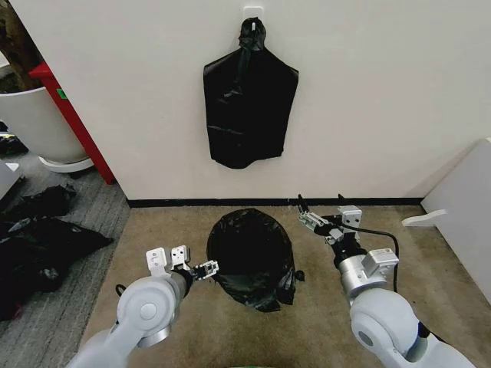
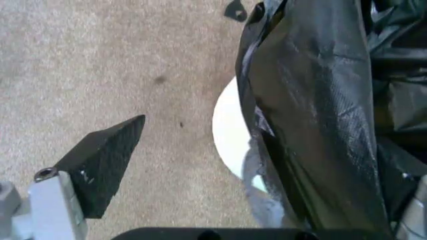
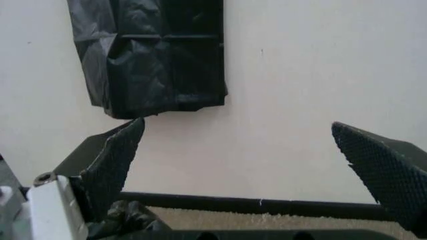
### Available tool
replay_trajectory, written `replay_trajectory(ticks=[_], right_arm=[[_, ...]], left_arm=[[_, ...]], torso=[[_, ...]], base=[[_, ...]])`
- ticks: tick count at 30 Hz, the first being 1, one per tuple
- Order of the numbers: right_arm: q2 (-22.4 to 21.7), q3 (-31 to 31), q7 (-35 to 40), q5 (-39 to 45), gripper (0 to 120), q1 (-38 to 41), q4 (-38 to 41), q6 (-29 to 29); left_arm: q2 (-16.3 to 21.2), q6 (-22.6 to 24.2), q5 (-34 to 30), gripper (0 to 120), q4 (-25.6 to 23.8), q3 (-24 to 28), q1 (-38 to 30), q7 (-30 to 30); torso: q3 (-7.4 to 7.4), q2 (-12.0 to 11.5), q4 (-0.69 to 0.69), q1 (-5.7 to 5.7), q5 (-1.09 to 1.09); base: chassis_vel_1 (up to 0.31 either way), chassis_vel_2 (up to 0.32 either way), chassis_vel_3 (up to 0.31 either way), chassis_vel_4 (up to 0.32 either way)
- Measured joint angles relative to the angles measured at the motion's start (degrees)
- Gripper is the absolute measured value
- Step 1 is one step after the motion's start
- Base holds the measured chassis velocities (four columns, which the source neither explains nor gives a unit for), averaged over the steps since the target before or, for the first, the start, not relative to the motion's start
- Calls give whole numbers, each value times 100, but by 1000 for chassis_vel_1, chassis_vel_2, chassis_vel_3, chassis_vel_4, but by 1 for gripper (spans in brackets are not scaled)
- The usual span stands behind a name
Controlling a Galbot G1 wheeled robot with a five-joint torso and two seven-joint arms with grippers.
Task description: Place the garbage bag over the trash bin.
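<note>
Garbage bag (image 1: 252, 257): draped over trash bin (image 2: 230, 131) on carpet. Left gripper (image 1: 205, 269): at bag's left edge, jaws spread, bag between them. Right gripper (image 1: 309, 214): beside bag, jaws wide apart, empty.

Even indoor light, soft shadows — both wrist views blurred up close
</note>
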Motion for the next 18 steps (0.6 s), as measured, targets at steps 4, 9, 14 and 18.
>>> replay_trajectory(ticks=[4, 9, 14, 18], right_arm=[[-6, -25, 1, 2, 100, -11, 0, -1], [-47, -58, 5, 20, 100, -12, 9, -1], [-72, -94, 10, 32, 100, 4, 9, -3], [-84, -132, 19, 32, 100, 6, 9, -4]], left_arm=[[-21, 4, 119, 100, 23, -66, 71, 288], [-62, -12, 289, 100, -2, -282, 347, 703], [-102, -36, 387, 100, -9, -553, 585, 1151], [-116, -66, 520, 100, 37, -752, 763, 1726]], torso=[[0, 0, 0, 0, 0], [0, 0, -1, 0, 0], [0, 0, 0, 0, -1], [0, 0, 0, 0, 0]], base=[[0, 0, 0, 0], [0, 0, 0, 0], [0, 0, 0, 0], [0, 0, 0, 0]])
